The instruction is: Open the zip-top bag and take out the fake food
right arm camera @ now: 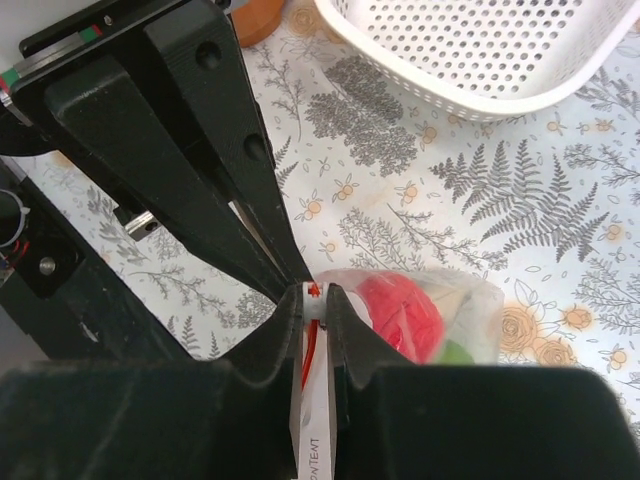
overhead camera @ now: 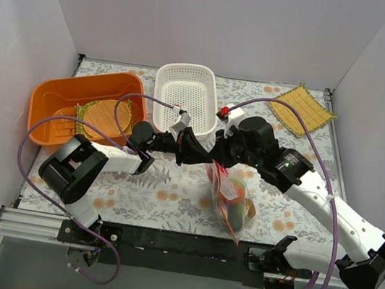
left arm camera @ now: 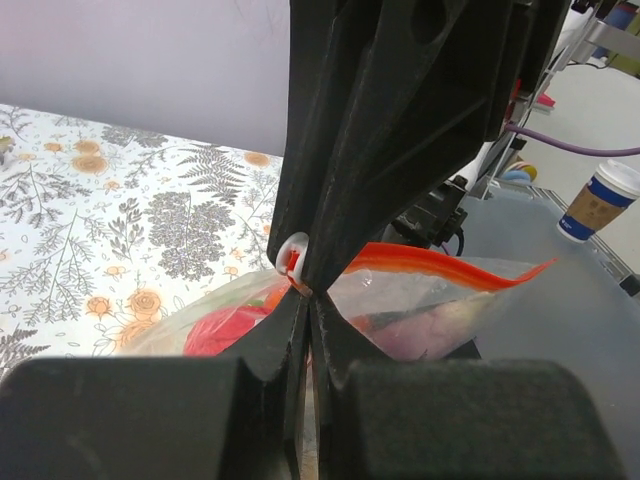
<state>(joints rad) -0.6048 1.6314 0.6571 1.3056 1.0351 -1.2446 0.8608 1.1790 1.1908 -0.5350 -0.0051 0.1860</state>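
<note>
Left tool (left arm camera: 305, 296) and right tool (right arm camera: 315, 298) meet, both clamped.

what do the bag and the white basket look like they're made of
The zip-top bag: thin clear plastic film, glossy and crinkled, contents showing through. The white basket: likely rigid moulded plastic, matt, with regular perforated holes in its walls.

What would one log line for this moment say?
left fingers: shut on bag | right fingers: shut on bag | bag: held at zipper end | food: inside
</note>
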